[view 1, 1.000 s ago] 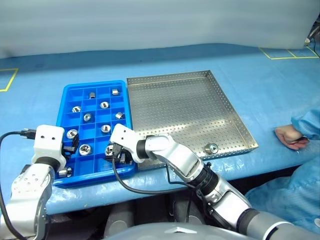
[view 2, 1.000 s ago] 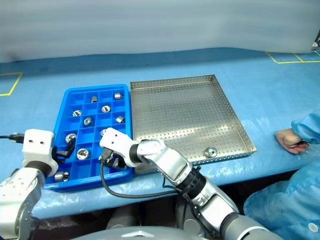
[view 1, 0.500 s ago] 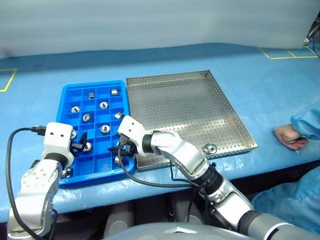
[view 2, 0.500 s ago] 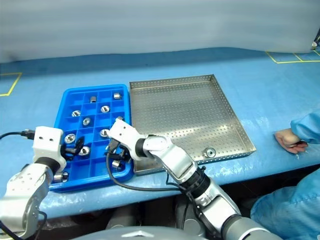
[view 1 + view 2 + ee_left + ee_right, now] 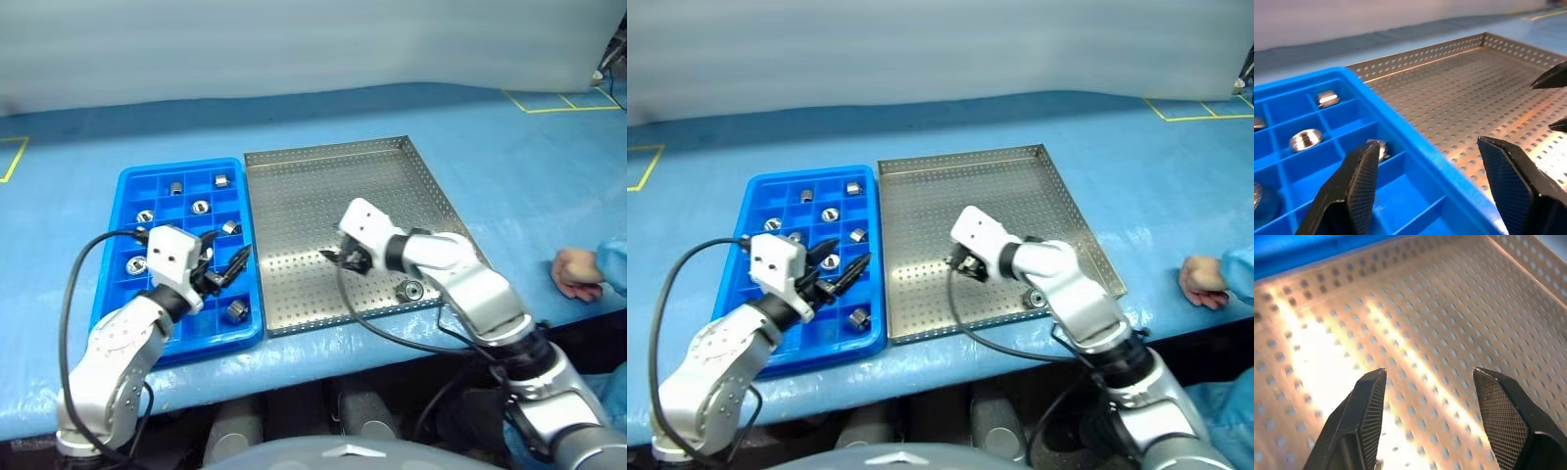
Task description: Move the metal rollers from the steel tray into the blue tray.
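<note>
The fingers of both grippers stand spread with nothing between them. The right gripper hangs over the bare perforated floor of the steel tray, in the middle of the frame, its fingers pointing down and towards the left of the picture; the wrist view shows plain punched sheet between them, no part. The left gripper sits at the lower left, over the right-hand edge of the blue tray, its fingers straddling the blue rim where the two trays butt together.

One metal roller remains in the steel tray, lying near the lower right corner, just beside the right forearm and well apart from the open fingers. I judge that is why the right gripper is where it is: it is empty, over the steel tray, and that last piece is the only thing left there to fetch. To reach it the gripper must travel towards the lower right of the frame and drop onto it.

The other rollers lie singly in the compartments of the blue tray, one to a cell, with one near its lower right corner. Several cells are empty, so there is room for the last one.

A person's hand rests on the blue counter at the right edge, clear of both trays.
</note>
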Controlling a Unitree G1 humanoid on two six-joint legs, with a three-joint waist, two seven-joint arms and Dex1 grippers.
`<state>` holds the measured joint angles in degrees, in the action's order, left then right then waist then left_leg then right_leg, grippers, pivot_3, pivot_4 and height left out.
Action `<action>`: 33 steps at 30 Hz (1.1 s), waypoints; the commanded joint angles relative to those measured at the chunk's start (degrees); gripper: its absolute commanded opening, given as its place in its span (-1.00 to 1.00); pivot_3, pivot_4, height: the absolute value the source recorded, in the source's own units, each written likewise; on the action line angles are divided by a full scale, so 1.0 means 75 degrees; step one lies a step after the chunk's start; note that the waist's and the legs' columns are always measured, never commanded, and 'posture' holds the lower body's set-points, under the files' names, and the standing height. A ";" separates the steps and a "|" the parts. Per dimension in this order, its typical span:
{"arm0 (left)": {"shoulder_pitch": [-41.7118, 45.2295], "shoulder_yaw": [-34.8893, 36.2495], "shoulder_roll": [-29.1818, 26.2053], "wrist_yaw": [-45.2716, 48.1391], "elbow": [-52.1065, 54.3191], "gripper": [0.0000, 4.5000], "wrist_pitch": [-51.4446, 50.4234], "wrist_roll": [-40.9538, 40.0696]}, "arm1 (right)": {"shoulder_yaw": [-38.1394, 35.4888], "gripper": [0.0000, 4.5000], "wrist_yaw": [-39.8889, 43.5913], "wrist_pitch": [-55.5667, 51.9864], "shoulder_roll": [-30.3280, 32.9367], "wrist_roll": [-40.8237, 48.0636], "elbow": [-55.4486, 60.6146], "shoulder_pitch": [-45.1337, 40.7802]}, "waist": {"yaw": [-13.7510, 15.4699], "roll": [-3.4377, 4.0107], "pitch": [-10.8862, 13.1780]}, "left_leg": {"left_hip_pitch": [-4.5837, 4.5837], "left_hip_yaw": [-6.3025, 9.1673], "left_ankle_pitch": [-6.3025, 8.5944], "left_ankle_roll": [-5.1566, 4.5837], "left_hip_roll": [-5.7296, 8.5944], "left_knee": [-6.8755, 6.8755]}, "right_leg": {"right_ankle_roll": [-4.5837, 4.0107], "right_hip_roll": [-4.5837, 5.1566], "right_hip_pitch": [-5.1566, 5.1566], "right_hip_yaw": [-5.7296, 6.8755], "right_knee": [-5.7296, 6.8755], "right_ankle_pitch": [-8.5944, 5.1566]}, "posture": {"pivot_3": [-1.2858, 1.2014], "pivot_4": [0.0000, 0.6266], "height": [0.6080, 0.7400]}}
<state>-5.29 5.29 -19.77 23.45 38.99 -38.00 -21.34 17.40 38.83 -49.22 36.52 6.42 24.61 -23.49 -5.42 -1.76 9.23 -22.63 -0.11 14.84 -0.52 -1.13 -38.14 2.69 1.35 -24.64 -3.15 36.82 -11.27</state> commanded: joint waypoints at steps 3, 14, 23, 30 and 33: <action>0.0176 -0.0578 0.0100 0.0099 -0.0208 0.55 0.0318 -0.0031 | -0.0474 0.32 0.0012 -0.0573 0.0529 0.0105 0.0394 0.0463 | -0.0262 0.0000 0.0000 | 0.0004 -0.0007 0.0000 -0.0001 -0.0003 -0.0003 | 0.0032 -0.0007 0.0001 -0.0011 0.0000 -0.0017 | -0.15 -0.52 1.00; 0.0120 -0.1196 0.0307 -0.0082 -0.0305 0.55 0.0495 0.0043 | -0.0716 0.32 -0.0460 -0.1126 0.0624 -0.0020 -0.0588 0.0829 | -0.0652 -0.0002 0.0001 | 0.0013 -0.0021 0.0001 -0.0006 0.0005 -0.0017 | 0.0070 -0.0012 0.0004 -0.0074 -0.0002 -0.0001 | -0.14 -0.52 1.00; -0.0014 -0.1287 0.0332 -0.0246 -0.0262 0.55 0.0486 0.0089 | -0.0647 0.32 -0.0313 -0.1404 0.0717 0.0096 -0.0973 0.0726 | -0.0650 -0.0002 0.0000 | 0.0012 -0.0020 0.0002 -0.0008 0.0009 -0.0013 | 0.0073 -0.0013 0.0004 -0.0077 -0.0005 -0.0002 | -0.14 -0.52 1.00; 0.0019 -0.1197 0.0263 -0.0335 -0.0235 0.55 0.0442 0.0083 | -0.0626 -0.20 -0.0341 -0.1414 0.0584 0.0111 -0.1048 0.0640 | -0.0645 -0.0004 -0.0001 | 0.0014 -0.0019 0.0003 -0.0010 0.0010 -0.0015 | 0.0077 -0.0012 0.0007 -0.0079 -0.0006 0.0000 | -0.13 -0.52 1.00; 0.0025 -0.1085 0.0203 -0.0353 -0.0212 0.55 0.0439 0.0094 | -0.0645 -0.20 -0.0427 -0.1352 0.0492 0.0087 -0.0989 0.0617 | -0.0651 -0.0004 -0.0001 | 0.0015 -0.0020 0.0003 -0.0011 0.0009 -0.0021 | 0.0080 -0.0013 0.0008 -0.0082 -0.0006 0.0002 | -0.13 -0.52 1.00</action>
<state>-5.54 -3.67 -18.08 21.04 36.06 -35.54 -20.43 13.08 36.44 -59.24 40.28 7.36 17.04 -18.67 -10.31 -1.79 9.22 -22.52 -0.26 14.85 -0.61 -1.06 -38.31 3.30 1.25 -24.58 -3.77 36.78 -11.26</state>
